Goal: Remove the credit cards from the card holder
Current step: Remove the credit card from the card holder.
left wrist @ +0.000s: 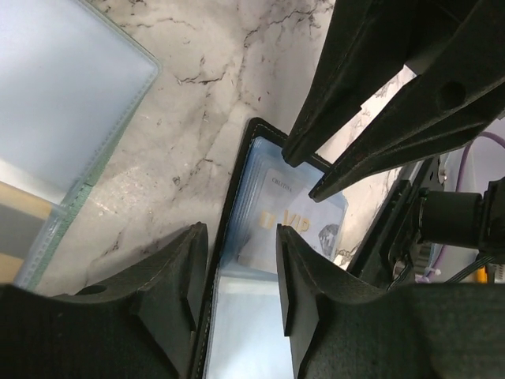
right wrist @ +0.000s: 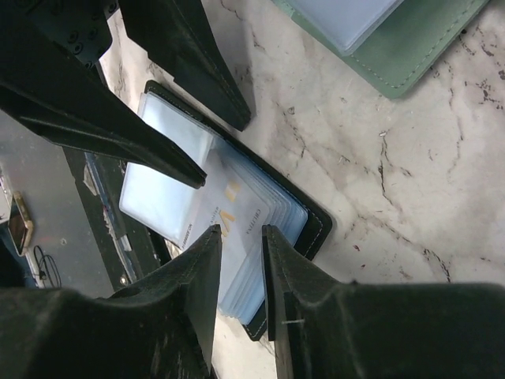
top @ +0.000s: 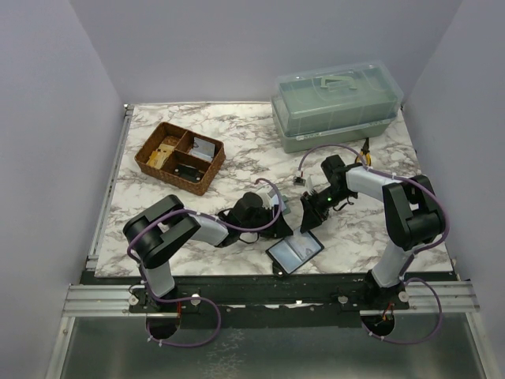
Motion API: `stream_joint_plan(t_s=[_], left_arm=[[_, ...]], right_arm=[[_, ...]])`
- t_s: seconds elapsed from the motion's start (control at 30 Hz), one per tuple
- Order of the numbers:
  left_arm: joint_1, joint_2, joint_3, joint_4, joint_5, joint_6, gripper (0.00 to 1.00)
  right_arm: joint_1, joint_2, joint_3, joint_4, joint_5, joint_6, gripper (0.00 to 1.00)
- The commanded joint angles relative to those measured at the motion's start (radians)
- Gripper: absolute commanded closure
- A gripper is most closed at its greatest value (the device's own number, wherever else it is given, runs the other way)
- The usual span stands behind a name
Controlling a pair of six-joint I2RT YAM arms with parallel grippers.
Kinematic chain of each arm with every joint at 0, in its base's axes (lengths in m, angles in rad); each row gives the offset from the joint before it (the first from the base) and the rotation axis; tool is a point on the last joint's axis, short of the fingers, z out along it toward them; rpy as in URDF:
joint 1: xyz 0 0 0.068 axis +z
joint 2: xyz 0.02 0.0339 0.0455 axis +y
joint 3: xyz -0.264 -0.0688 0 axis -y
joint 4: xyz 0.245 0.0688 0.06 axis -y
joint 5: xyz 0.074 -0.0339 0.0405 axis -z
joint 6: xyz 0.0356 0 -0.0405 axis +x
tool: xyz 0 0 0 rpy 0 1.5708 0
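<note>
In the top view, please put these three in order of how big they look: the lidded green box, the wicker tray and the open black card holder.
1. lidded green box, clearly the largest
2. wicker tray
3. card holder, the smallest, although it lies nearest the camera

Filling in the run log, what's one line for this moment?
card holder: lying open | VIP card: in sleeve, not out | left claw: open, over holder edge | right claw: at card, grip unclear
</note>
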Motion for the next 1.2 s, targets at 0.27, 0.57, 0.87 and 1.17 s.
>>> stream_joint_plan(t_s=[0.27, 0.57, 0.87, 1.17], left_arm=[[-0.048, -0.024, 0.036, -0.207, -0.086, 0.075, 0.63], [-0.085, 0.003, 0.064, -0.314, -0.175, 0.066, 0.73], [-0.087, 0.027, 0.075, -0.329, -0.216, 0.021, 0.78], [-0.089, 0.014, 0.064, -0.321, -0.247, -0.013, 0.78]], right_arm=[[-0.004, 0.042, 0.007, -0.021, 0.031, -0.014, 0.64], [-0.004, 0.041, 0.006, -0.030, 0.024, -0.028, 0.63], [-0.004, 0.045, 0.025, -0.079, -0.035, -0.076, 0.66], [-0.004, 0.026, 0.052, -0.132, -0.112, -0.122, 0.67]])
